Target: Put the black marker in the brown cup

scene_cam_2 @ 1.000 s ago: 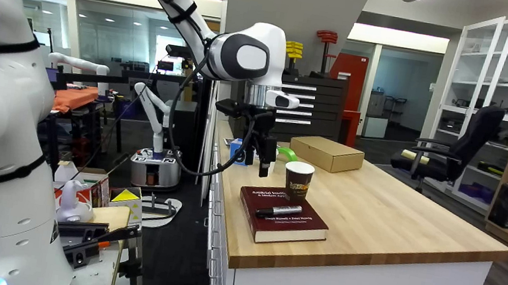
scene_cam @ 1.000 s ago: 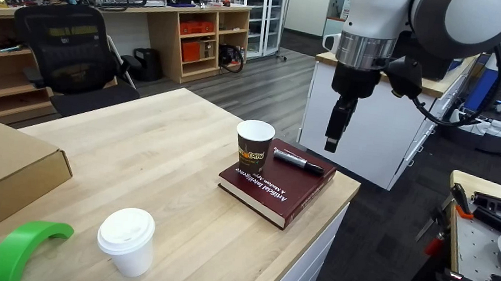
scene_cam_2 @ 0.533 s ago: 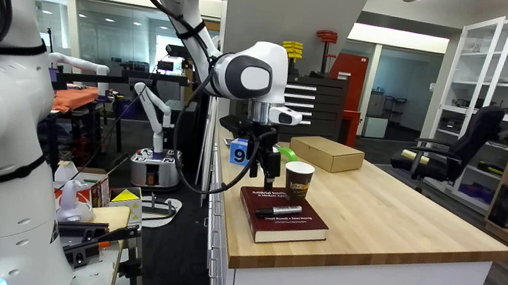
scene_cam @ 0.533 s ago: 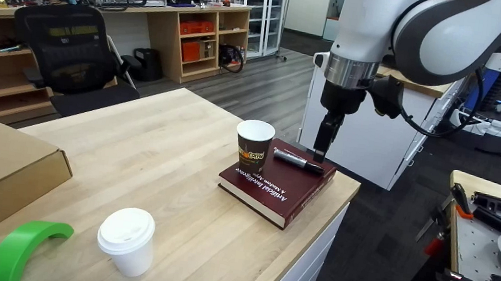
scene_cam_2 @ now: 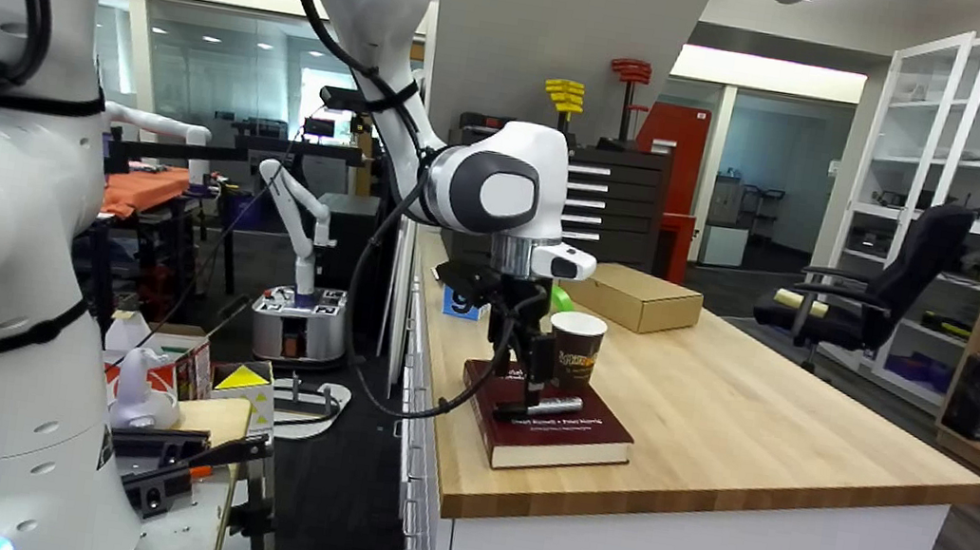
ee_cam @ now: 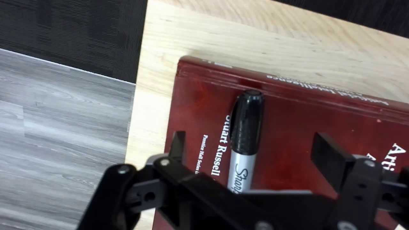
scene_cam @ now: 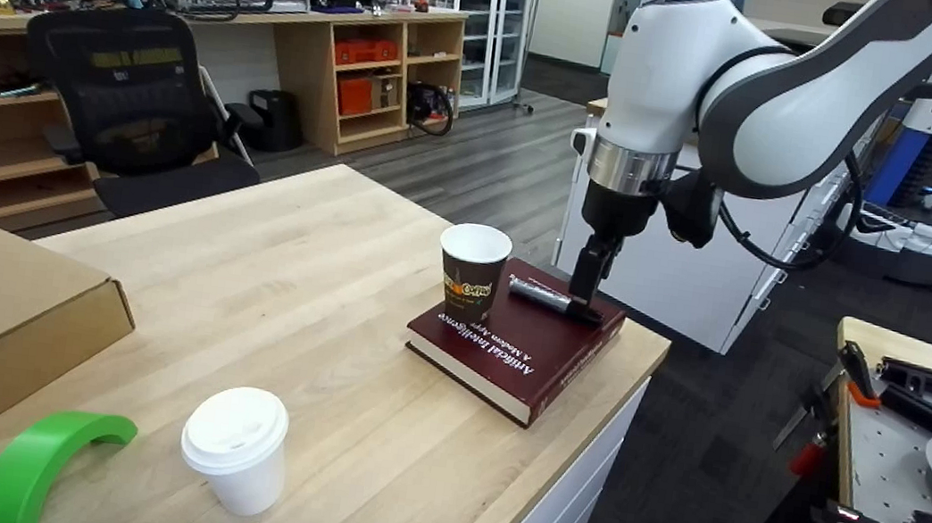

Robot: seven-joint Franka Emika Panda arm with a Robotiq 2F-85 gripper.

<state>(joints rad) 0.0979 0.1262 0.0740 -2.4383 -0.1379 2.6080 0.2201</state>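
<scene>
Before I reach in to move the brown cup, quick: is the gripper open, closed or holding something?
Gripper: open, holding nothing; its jaws stand apart, the black marker showing between them in the wrist view.

Green arch [scene_cam: 34, 453], lidded cup [scene_cam: 236, 450]

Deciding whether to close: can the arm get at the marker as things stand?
Probably yes: in the wrist view the gripper is open, jaws flanking the marker, only marker and book showing in the gap. The cup looks clear of the jaws. Whether they're low enough is hard to tell.
</scene>
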